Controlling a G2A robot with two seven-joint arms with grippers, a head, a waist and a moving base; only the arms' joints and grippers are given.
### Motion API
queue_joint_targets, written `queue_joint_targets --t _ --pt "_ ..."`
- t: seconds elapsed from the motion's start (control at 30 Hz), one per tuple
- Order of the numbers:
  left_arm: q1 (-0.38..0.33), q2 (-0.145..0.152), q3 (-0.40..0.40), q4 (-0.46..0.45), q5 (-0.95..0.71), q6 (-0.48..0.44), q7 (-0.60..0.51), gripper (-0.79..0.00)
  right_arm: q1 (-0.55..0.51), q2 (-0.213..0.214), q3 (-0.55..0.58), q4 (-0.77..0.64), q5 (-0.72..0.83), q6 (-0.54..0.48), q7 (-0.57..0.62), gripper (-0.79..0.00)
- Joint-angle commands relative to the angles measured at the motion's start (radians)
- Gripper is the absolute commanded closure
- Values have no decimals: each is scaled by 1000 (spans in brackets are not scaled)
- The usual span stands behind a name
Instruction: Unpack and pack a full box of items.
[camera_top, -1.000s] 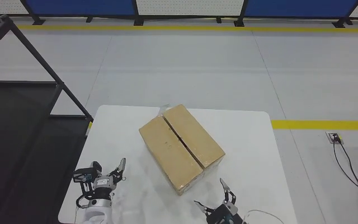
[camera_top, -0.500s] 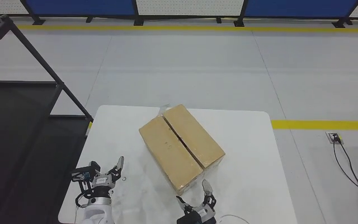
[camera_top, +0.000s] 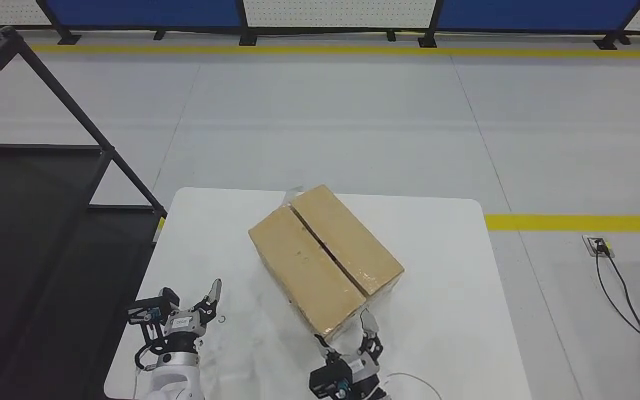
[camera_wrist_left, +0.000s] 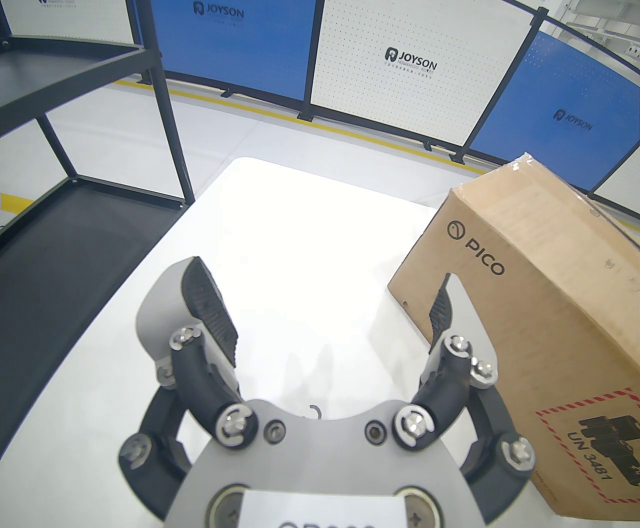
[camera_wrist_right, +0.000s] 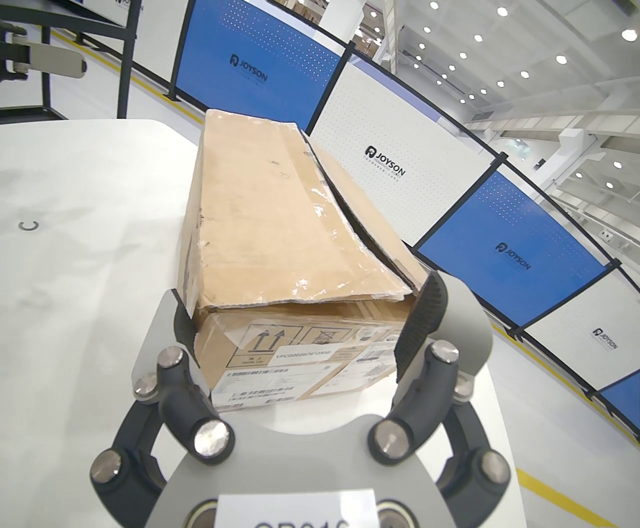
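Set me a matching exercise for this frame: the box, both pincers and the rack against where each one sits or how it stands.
Things:
1 box
2 left pincer
3 right pincer
4 black rack

Places and states:
a open, facing the box's short end
b standing beside the table
c flaps down, mid-table
d open, over bare table beside the box's long side

Pairs: 1-c, 2-d, 3-a, 4-b
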Motion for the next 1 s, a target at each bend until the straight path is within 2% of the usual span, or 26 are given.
queue_joint_targets --t 0.0,0.37,0.97 --pt "0 0 0 0 0 0 0 -785 -9 1 20 -6 3 7 -1 -785" --pt "0 0 0 0 0 0 0 -785 -48 9 133 -45 30 -6 1 -785" --pt "0 0 0 0 0 0 0 -785 -74 36 352 -126 161 -279 44 -785"
